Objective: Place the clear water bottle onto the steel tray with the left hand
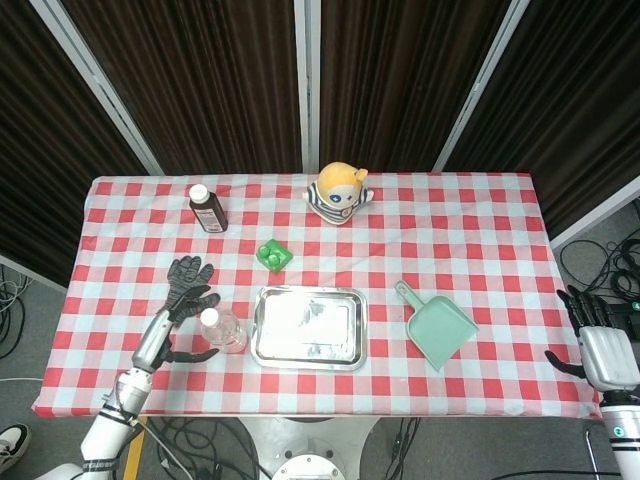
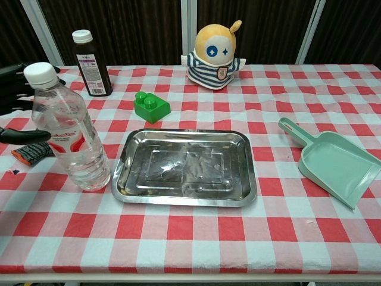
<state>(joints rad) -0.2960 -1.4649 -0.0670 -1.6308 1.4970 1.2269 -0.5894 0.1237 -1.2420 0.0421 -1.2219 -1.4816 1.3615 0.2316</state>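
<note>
The clear water bottle (image 1: 223, 331) with a white cap stands upright on the checked cloth, just left of the steel tray (image 1: 308, 327). In the chest view the bottle (image 2: 70, 134) is a small gap from the tray's rim (image 2: 122, 173). My left hand (image 1: 170, 326) is right beside the bottle's left side, fingers spread above and thumb (image 2: 27, 135) reaching toward its label; it does not grip the bottle. My right hand (image 1: 603, 352) hangs off the table's right edge, fingers apart and holding nothing.
A black glove (image 1: 190, 279) lies just behind the left hand. A brown medicine bottle (image 1: 208, 208), a green block (image 1: 272, 255) and a plush toy (image 1: 339, 193) stand further back. A mint dustpan (image 1: 436, 328) lies right of the tray.
</note>
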